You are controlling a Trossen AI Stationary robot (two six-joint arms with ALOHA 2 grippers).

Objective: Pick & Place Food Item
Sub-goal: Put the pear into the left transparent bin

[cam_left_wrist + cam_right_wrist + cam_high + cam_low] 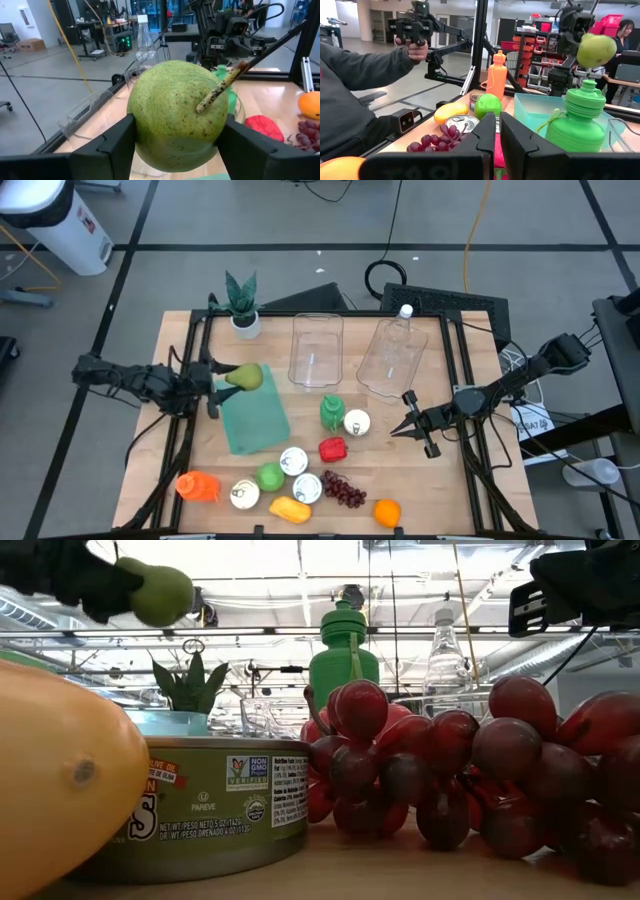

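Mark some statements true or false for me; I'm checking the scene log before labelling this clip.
1. The left gripper holds the pear. True.
2. The pear rests on the table. False: in the low view it hangs in the air.
3. The right gripper holds the red pepper. False: it holds nothing and is apart from the pepper.
4. The grapes lie near the orange. True.
5. The green bottle lies in a clear bin. False: it stands on the table.

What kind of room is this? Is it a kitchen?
Probably not a kitchen; it looks like a robot lab or workshop. A person holds a controller beside the table, shelves of red bins stand behind, and the left gripper holds a pear.
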